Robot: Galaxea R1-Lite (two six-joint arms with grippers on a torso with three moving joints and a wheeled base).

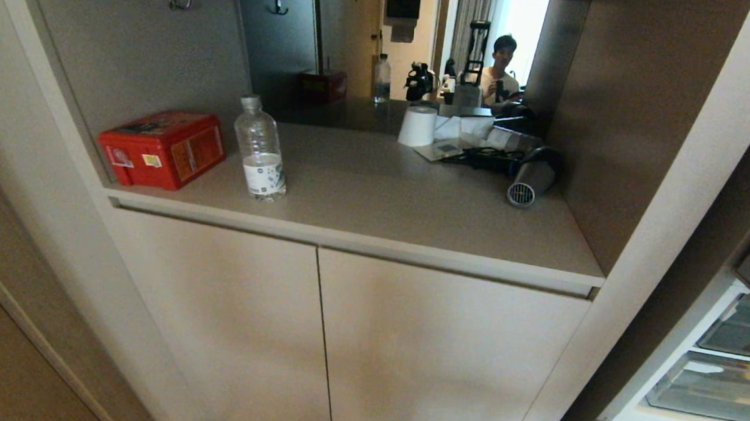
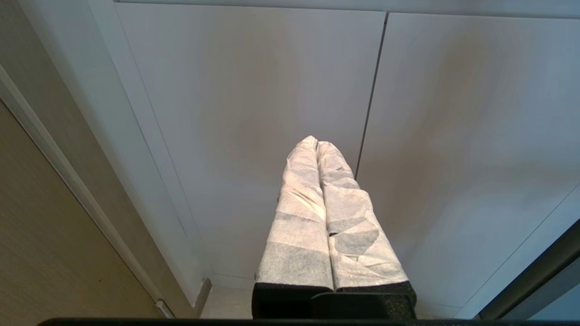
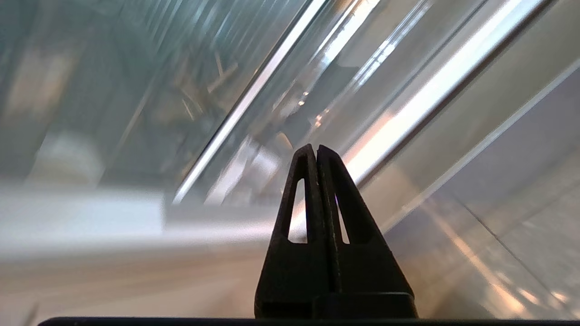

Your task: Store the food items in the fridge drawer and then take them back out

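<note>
The food items are out of view in every frame. At the head view's lower right edge the fridge drawer stands open, showing a white rim and clear inner bins. Neither gripper is in the head view. My right gripper has its black fingers pressed together with nothing between them, and it hangs close over blurred clear plastic bin walls. My left gripper is parked low, its white-wrapped fingers shut and empty, pointing at the beige cabinet doors.
A cabinet shelf holds a red tin box, a clear water bottle, a white upside-down cup and a hair dryer. A mirror behind it reflects a person. Two closed cabinet doors lie below.
</note>
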